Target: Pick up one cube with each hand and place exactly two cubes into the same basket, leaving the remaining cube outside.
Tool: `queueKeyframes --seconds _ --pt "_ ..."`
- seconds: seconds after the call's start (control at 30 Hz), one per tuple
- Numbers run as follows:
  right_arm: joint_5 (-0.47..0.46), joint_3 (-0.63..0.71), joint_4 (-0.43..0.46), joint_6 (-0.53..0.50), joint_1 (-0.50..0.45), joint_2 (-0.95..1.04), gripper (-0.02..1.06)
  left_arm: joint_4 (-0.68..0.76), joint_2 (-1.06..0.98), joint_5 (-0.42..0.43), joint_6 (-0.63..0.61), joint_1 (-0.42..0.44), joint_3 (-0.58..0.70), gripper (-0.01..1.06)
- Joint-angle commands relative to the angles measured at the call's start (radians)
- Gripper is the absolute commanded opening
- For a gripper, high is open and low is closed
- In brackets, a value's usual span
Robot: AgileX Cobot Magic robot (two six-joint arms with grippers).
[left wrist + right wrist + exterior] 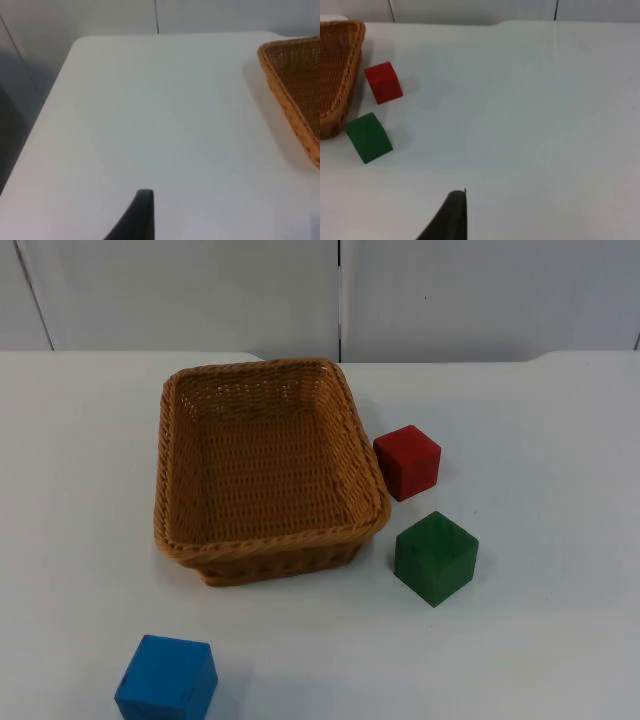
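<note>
Woven tan basket (172,455), rectangular, upright on white table, nothing inside. 3 cubes outside it, all resting on table. Red cube (407,461) just beside basket's right wall, near far corner. Green cube (435,557) near basket's front right corner, close to red cube, turned at angle. Blue cube (167,679) well apart, in front of basket's left end, near table's front.

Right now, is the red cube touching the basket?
Apart. The right wrist view shows white table between the red cube and the basket.
</note>
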Motion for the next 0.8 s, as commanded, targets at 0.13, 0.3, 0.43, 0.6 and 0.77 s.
queueKeyframes --seconds 0.13,0.3,0.43,0.6,0.77 --pt "-0.022 -0.047 -0.004 0.001 -0.006 0.055 1.05 -0.026 0.000 -0.032 -0.003 0.003 -0.009 1.05" --pt "-0.036 -0.072 -0.004 0.001 -0.006 0.125 1.05 -0.053 0.000 -0.057 -0.003 0.003 -0.009 1.05" --pt "-0.044 -0.089 -0.002 0.001 -0.006 0.177 1.05 -0.069 0.000 -0.060 -0.003 0.003 -0.009 1.05" --pt "-0.067 -0.093 0.000 0.001 -0.006 0.247 1.05 -0.093 0.062 -0.070 -0.003 0.003 -0.009 1.05" --pt "-0.070 -0.093 0.000 -0.026 -0.006 0.309 1.05 -0.126 0.119 -0.091 -0.003 0.003 -0.009 1.05"
